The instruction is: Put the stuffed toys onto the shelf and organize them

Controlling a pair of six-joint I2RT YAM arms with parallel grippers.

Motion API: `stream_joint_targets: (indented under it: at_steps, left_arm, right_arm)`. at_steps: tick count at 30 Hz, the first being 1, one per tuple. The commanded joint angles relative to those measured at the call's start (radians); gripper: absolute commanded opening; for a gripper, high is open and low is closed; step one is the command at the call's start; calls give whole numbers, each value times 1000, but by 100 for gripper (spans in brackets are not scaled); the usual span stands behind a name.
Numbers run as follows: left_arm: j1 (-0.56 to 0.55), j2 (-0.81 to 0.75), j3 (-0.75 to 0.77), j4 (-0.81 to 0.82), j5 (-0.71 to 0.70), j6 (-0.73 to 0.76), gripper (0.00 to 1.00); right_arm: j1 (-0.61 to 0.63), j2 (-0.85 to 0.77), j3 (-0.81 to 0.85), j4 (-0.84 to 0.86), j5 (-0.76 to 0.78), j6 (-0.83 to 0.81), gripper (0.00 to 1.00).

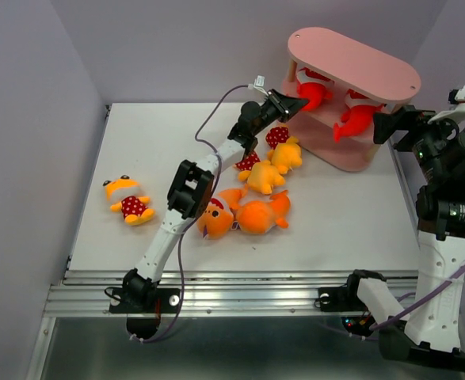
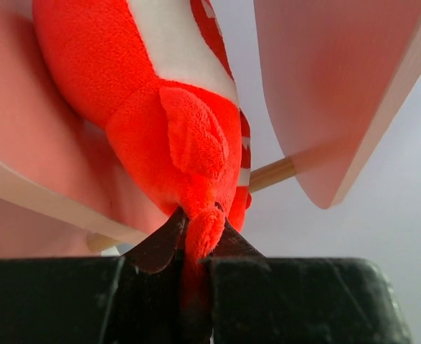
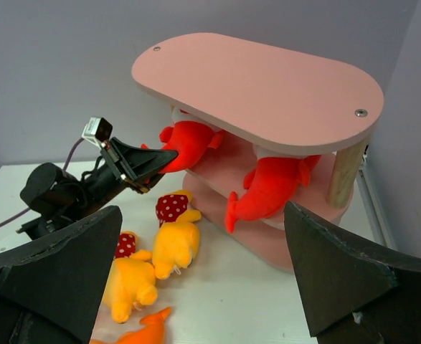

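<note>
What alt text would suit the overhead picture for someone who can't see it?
The left arm's fingers grip a red shark on the middle tier of the pink shelf, beside a second red shark. Five orange and yellow plush toys lie on the white table.

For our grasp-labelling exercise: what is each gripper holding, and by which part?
Left gripper pinches a red shark by its tail end; right gripper holds nothing, jaws open.

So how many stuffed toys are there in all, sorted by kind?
Red sharks: 2
Orange sharks: 2
Yellow-orange figures with red white-dotted parts: 3
Total: 7
</note>
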Motion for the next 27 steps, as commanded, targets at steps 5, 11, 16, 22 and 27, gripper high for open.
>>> stream_joint_targets:
  at_steps: [5,11,16,22,27]
  left_arm:
    - [-18,23,185,-75,-51,2,0]
    - [-34,49,207,-96,-38,-14,0]
    - [-46,77,230,-113,-32,-29,0]
    - [-49,89,237,-118,-33,-41,0]
    - [-51,88,236,-119,-33,-49,8]
  right_arm:
    - [-22,-33,-23,61,-29,19,100]
    - [-22,-37,-28,64,-33,23,100]
    - [-31,-42,-34,68,-43,29,100]
    - [-31,-45,-42,71,-49,34,100]
    - [-40,-48,-48,73,-53,36,100]
